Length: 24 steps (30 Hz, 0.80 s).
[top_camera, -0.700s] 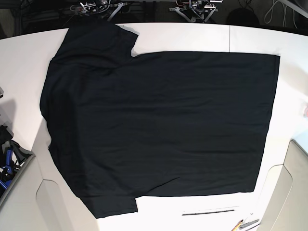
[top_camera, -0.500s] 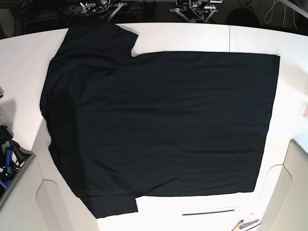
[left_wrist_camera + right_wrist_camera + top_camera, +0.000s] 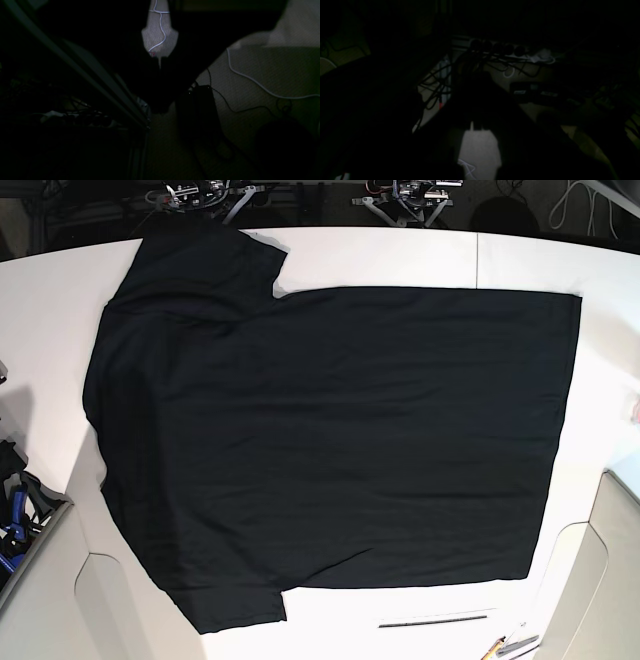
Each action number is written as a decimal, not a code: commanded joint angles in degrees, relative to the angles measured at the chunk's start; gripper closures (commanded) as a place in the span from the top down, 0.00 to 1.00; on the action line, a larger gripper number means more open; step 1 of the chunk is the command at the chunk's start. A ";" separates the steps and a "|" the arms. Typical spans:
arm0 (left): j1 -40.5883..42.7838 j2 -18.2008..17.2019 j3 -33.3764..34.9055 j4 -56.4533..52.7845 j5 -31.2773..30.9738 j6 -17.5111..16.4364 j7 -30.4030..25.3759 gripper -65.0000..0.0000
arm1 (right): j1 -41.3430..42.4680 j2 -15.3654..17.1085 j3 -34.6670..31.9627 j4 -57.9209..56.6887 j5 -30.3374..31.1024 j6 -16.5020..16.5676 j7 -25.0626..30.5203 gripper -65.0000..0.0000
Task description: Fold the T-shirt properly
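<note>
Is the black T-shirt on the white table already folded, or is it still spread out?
Spread out. The black cloth T-shirt lies flat on the white table, both sleeves extended, no fold.

Base view bright, wrist views nearly black

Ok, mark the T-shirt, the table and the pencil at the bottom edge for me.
T-shirt point(image 3: 340, 440): base view, middle of the plain black body.
Table point(image 3: 400, 255): base view, bare white top beyond the shirt.
Pencil point(image 3: 493, 648): base view, yellow shaft at the bottom edge.

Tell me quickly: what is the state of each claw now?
Left claw: shut, holding nothing.
Right claw: shut, holding nothing.
</note>
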 commanded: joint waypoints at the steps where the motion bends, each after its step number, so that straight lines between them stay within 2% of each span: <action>1: -0.26 0.13 0.09 0.33 0.04 -0.35 -0.76 0.00 | 0.13 0.28 0.11 0.44 0.02 -0.35 0.59 0.00; 24: 1.18 -0.76 0.09 0.33 -0.31 -0.35 -1.40 0.00 | -0.85 0.96 0.11 0.59 -0.02 -0.37 0.61 0.00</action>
